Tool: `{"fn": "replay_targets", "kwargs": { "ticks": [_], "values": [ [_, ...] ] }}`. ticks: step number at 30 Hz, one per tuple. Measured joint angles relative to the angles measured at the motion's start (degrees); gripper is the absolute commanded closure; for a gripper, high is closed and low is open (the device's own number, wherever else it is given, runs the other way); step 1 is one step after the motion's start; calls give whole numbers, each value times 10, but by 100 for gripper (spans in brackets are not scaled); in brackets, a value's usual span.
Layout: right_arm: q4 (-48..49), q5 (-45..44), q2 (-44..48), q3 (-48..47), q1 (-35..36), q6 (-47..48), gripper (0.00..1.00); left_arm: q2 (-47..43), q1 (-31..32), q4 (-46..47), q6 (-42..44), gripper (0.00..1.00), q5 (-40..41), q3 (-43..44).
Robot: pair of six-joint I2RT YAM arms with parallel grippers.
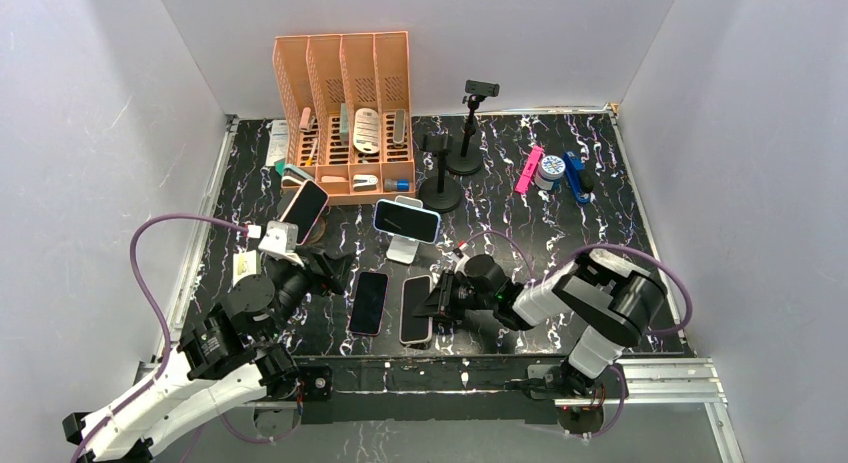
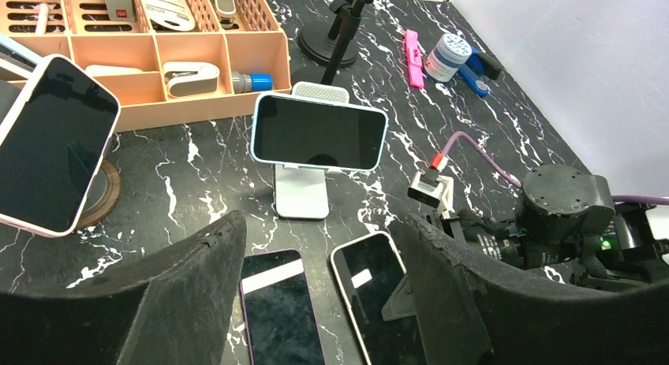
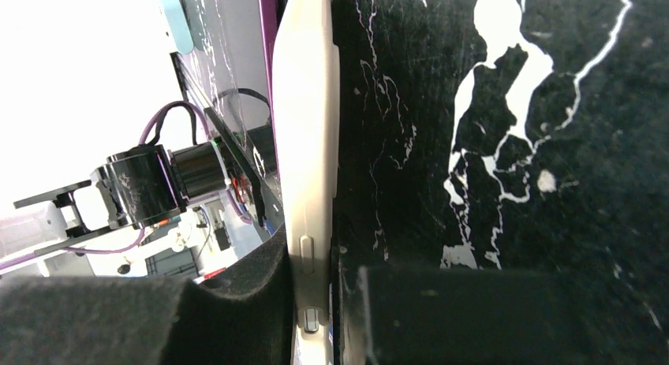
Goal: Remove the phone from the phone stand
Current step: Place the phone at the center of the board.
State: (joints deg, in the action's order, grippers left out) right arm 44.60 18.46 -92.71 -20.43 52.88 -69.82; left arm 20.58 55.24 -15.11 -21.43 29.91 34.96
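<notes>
Right wrist: right gripper (image 3: 315, 318) pinches the white phone (image 3: 308, 128) by its edge; left gripper (image 2: 322, 227) is open. Check it lies flat, then let go softly.

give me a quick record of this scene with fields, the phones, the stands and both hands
centre stand: white stand holds blue-cased phone sideways, untouched
left side: propped phone leaning beside the orange organizer
flat on table: dark phone and white-cased phone, side by side
left hand: open, empty, facing the flat phones
right hand: shut on the white-cased phone's edge
</notes>
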Motion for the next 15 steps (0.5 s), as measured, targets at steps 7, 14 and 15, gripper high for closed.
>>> {"fn": "replay_targets", "kwargs": {
  "ticks": [7,14,15],
  "values": [
    [36,4,-45,-22,7,-16,99,5,0,0,1,31,-8,0],
    [40,-5,-55,-32,12,-20,70,5,0,0,4,31,-8,0],
    [40,-6,-55,-32,12,-20,66,5,0,0,4,31,-8,0]
  ]
}}
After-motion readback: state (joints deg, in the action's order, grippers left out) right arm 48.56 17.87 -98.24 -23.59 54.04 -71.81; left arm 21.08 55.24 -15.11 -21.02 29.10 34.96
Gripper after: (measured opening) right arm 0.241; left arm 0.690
